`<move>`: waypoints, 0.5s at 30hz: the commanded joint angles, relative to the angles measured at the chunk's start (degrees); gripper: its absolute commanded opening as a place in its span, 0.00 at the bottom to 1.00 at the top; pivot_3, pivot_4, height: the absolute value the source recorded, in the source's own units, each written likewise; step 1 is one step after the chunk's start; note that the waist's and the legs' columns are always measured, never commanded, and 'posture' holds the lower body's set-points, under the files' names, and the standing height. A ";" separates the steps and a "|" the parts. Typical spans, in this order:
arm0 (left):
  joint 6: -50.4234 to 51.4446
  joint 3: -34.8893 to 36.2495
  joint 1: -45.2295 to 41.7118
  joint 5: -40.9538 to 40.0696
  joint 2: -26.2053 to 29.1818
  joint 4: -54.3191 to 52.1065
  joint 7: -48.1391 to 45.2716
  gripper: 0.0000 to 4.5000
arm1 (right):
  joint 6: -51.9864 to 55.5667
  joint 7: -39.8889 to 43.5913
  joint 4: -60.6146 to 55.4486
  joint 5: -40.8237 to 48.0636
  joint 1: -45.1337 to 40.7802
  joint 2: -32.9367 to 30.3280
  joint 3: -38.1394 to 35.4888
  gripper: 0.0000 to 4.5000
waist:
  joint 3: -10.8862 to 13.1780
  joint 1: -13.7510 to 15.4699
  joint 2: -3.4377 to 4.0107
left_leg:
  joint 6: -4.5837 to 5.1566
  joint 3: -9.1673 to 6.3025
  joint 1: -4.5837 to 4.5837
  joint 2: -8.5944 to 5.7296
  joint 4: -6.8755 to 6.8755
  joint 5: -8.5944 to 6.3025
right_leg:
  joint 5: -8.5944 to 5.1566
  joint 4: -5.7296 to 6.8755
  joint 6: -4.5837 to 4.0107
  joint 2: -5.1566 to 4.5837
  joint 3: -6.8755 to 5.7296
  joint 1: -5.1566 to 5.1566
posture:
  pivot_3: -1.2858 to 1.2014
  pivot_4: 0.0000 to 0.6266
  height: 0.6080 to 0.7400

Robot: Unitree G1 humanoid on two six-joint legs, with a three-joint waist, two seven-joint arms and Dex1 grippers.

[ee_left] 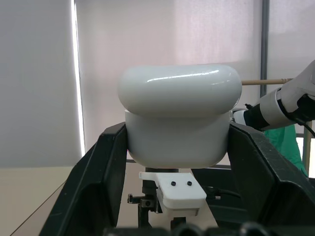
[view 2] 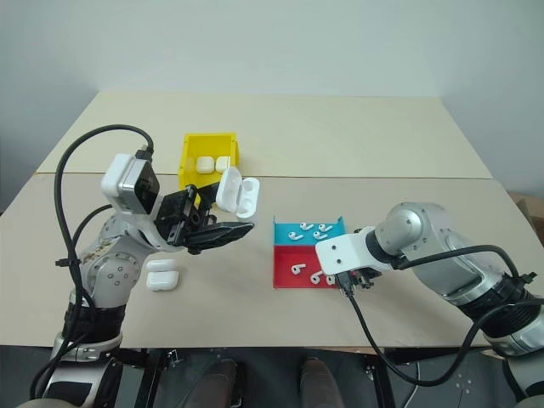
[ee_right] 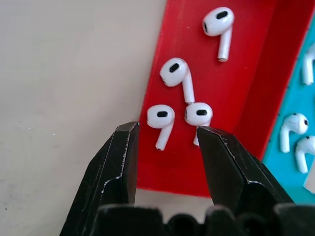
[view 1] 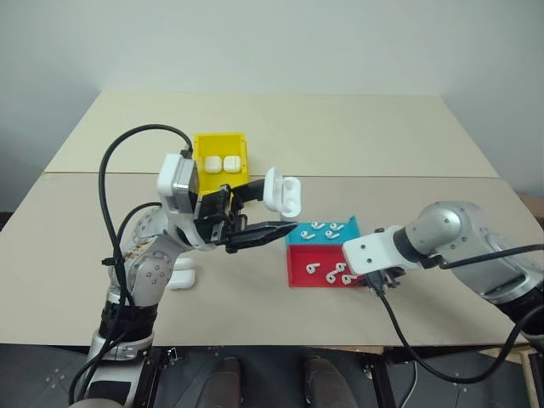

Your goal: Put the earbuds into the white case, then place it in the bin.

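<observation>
Over red tray (view 1: 299, 270), R gripper (ee_right: 165, 140) spread round an earbud (ee_right: 161, 117), must pinch it, then carry toward 10 o'clock to open case (view 1: 280, 191) clamped in L gripper (view 1: 255, 212).

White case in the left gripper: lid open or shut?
Open. The white case in the left gripper has its lid flipped up beside the body, hinge side joined.

Both arms are silver-grey metal with rounded joint housings and small dark screws. Each claw has two glossy black, tapered fingers: the left claw (view 1: 265, 232), the right claw (ee_right: 165, 147). White blocky housings sit at the wrists. Thick black cables loop from the left arm and trail from the right wrist.
</observation>
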 commanded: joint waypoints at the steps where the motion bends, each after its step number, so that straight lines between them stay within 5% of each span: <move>1: 0.78 0.84 0.53 -0.75 0.75 -3.64 0.96 0.62 | 1.03 1.08 0.31 -2.50 -0.15 0.86 0.14 0.50 | 0.00 0.00 0.00 | 0.00 -0.03 0.00 0.00 0.00 0.00 | 0.00 0.00 0.00 0.00 0.00 0.00 | 0.52 0.24 1.00; 15: 2.12 1.69 2.60 -2.01 1.17 -6.76 3.17 0.62 | 1.47 1.33 3.60 -7.36 0.29 5.26 1.08 0.50 | 0.00 0.02 0.00 | 0.00 -0.16 0.01 -0.01 0.01 0.00 | 0.00 0.02 0.00 0.00 0.00 0.02 | 0.52 0.24 1.00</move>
